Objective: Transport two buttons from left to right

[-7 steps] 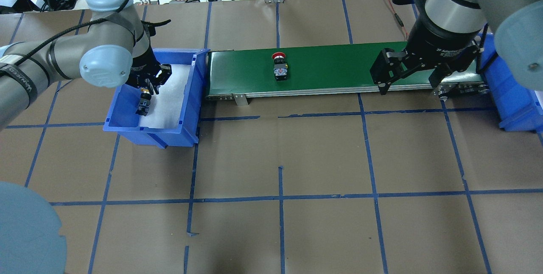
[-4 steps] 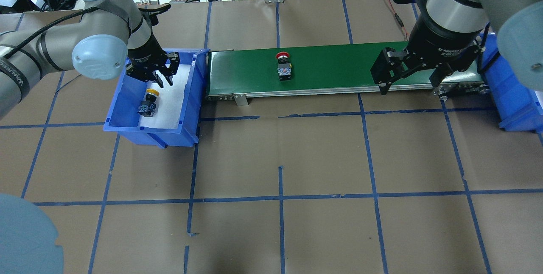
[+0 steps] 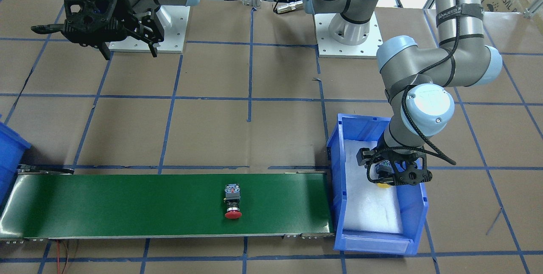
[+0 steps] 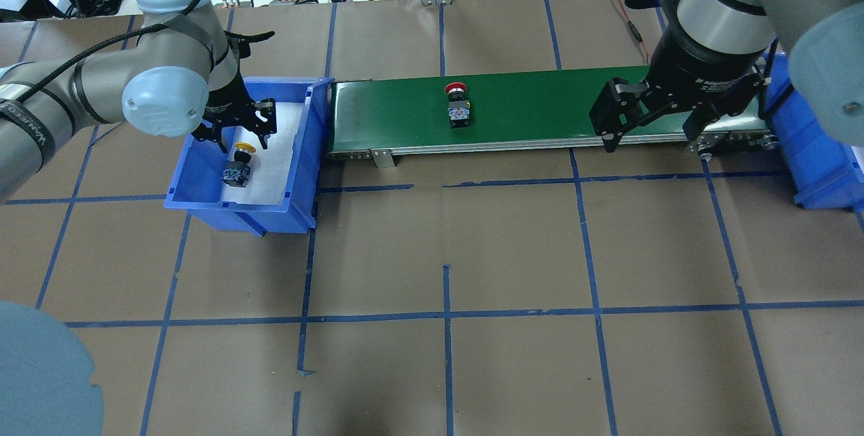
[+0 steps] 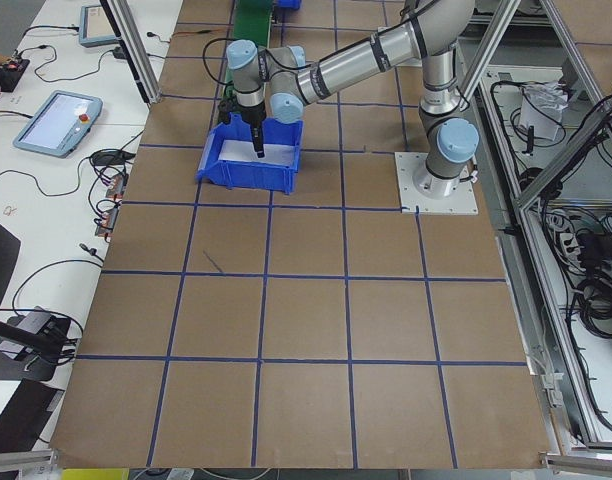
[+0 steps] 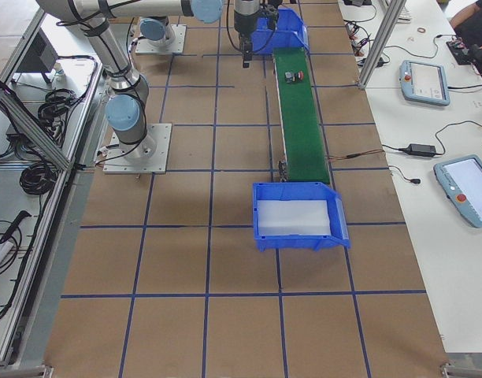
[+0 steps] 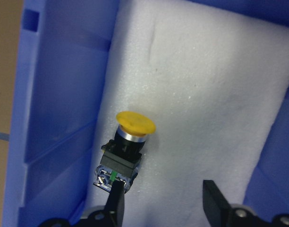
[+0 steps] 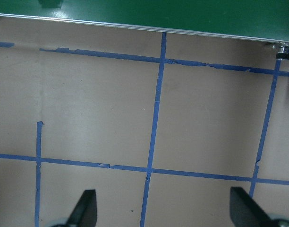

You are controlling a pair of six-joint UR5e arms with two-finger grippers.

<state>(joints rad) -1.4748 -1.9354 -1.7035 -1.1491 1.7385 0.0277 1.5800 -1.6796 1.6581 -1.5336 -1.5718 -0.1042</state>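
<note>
The yellow button (image 4: 238,167) lies on its side on white foam in the left blue bin (image 4: 202,173); it also shows in the left wrist view (image 7: 123,146). My left gripper (image 4: 243,141) hangs open just above it, and the button's body lies by one fingertip (image 7: 117,201). In the front view the left gripper (image 3: 394,174) hides most of the button. The red button (image 4: 457,106) lies on the green conveyor belt (image 4: 540,109), also seen from the front (image 3: 232,204). My right gripper (image 4: 651,139) is open and empty over the table in front of the belt.
A second blue bin (image 4: 817,159) stands at the belt's right end, also shown in the right exterior view (image 6: 300,216). The brown table has blue tape lines. Cables lie along the far edge.
The left gripper pulled back from the yellow button, then came back over it, open. The red button moved a little to the right on the belt. The right arm stayed still.
</note>
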